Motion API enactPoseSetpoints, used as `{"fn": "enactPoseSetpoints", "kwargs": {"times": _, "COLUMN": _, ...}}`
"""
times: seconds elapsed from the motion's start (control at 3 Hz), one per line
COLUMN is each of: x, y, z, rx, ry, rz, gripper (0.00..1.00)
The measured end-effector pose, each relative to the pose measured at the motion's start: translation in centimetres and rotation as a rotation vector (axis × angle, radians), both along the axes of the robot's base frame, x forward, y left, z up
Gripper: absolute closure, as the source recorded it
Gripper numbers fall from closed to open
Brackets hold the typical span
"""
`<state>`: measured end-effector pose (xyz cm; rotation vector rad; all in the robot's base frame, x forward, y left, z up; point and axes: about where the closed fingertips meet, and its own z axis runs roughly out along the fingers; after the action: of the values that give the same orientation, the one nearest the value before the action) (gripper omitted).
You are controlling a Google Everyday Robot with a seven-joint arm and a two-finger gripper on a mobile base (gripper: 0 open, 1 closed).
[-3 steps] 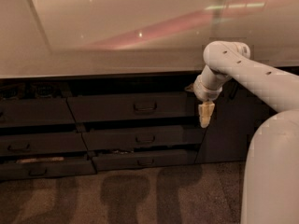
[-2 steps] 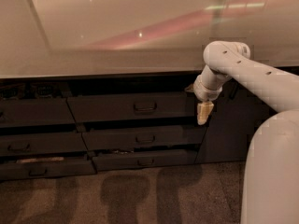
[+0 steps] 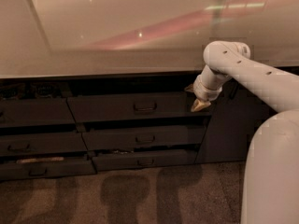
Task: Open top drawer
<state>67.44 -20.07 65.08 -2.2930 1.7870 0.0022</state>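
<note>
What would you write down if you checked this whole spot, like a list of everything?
Surface: glossy pale countertop with streaks of reflected light.
Job's things: top drawer; its loop handle is not held.
Clutter: pale long thing in the gap above the bottom left drawer.
Grippers: gripper at the top drawer's right end, well right of the loop handle.
Cables: nothing seen.
Surroundings: second drawer and third drawer below, dark cabinet door to the right, brown carpet with shadows.
</note>
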Motion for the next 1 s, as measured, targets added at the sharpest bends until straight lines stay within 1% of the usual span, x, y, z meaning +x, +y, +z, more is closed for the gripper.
{"fn": "enactPoseSetpoints", "kwargs": {"times": 0.33, "x": 0.00, "y": 0.00, "z": 0.00, "rx": 0.000, "ry": 0.000, "rz": 0.000, "gripper": 0.89}}
{"fn": "enactPoseSetpoints", "kwargs": {"times": 0.67, "x": 0.00, "y": 0.01, "z": -0.02, "rx": 0.000, "ry": 0.000, "rz": 0.000, "gripper": 1.00}}
{"fn": "enactPoseSetpoints", "kwargs": {"times": 1.0, "x": -0.05, "y": 0.04, "z": -0.15, "rx": -0.002, "ry": 0.002, "rz": 0.000, "gripper": 1.00}}
